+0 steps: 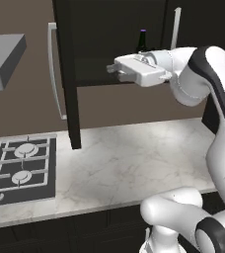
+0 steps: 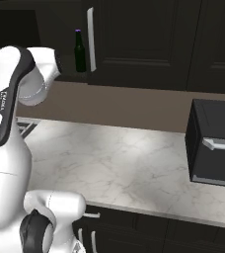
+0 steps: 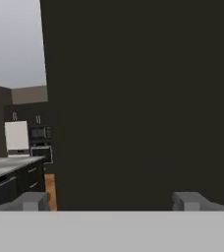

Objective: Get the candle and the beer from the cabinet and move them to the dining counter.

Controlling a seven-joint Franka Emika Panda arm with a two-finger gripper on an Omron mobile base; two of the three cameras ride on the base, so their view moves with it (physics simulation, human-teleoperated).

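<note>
The cabinet point(image 1: 109, 44) hangs on the wall above the surface point(image 1: 129, 168), its left door point(image 1: 67, 74) swung out toward the camera; the beer point(image 1: 142, 42) stands upright inside it, behind the hand point(image 1: 113, 69). The hob point(image 1: 18, 168) lies in the surface at the left; a microwave point(image 2: 215, 148) sits on it far right.

We see the beer point(image 1: 142, 41) standing upright on the shelf of the open cabinet point(image 1: 70, 74), near the front edge of this shelf. Under the cabinet lies a marble counter point(image 1: 129, 163), and the gas hob point(image 1: 19, 168) is set into its left part. On its right end, in the right base view, stands a black box-like appliance point(image 2: 214, 143).
</note>
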